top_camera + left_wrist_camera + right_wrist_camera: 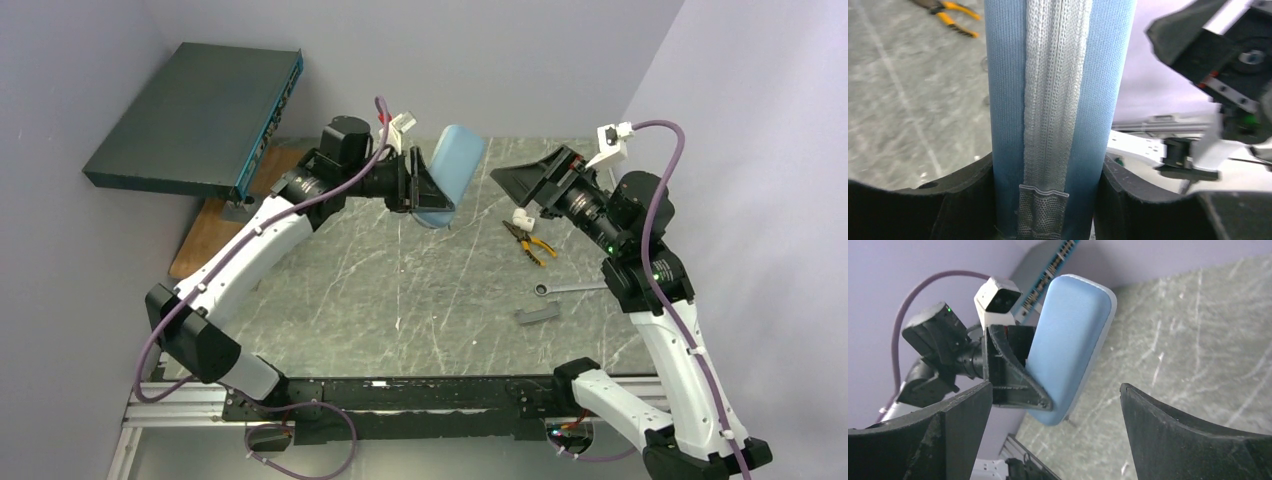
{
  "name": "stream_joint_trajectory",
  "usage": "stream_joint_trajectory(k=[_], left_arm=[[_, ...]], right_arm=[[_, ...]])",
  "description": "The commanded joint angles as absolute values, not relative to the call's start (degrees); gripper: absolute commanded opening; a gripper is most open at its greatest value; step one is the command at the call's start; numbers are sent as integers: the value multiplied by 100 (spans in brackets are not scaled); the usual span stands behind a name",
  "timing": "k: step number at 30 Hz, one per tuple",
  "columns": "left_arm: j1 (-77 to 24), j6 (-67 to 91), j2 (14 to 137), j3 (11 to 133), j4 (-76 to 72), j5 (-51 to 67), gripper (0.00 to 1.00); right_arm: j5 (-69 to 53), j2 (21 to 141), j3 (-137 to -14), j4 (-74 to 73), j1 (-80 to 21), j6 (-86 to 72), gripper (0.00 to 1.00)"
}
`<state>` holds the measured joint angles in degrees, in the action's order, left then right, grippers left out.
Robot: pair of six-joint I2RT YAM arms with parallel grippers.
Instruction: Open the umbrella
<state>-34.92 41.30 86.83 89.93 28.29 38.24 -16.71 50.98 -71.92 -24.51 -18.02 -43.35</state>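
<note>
The umbrella shows as a flat slate-blue oblong pouch (452,172) with a grey zip strip along its narrow edge (1055,95). My left gripper (418,186) is shut on the pouch near one end and holds it tilted above the middle of the table. In the left wrist view my two black fingers (963,200) press its blue sides. My right gripper (520,183) is open and empty, raised to the right of the pouch with a gap between them. In the right wrist view the pouch (1068,345) hangs beyond my open fingers (963,425).
A large dark teal flat box (195,118) stands on a wooden board at the back left. Yellow-handled pliers (530,241), a wrench (568,289) and a small grey block (536,314) lie on the marble table (400,300) to the right.
</note>
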Motion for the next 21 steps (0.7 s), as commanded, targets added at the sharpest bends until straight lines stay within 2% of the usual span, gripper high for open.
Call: stream_joint_trajectory(k=[1,7,13,21], left_arm=[[-3489,5216,8263,9185,1451,4781,58],[-3494,5631,8093,9309,983,5235,61],[-3511,6032,7809,8929,268,5292,61],[-3585,5980,7598,8815,351,4962,54]], right_arm=[[-1877,5126,-7371,-1398,-1784,-4750,100],[-2302,5281,-7167,-711,-1789,-5162,100],[-2589,5553,-7024,-308,-1786,-5492,100],[-2728,5623,-6814,48,-1784,-5858,100]])
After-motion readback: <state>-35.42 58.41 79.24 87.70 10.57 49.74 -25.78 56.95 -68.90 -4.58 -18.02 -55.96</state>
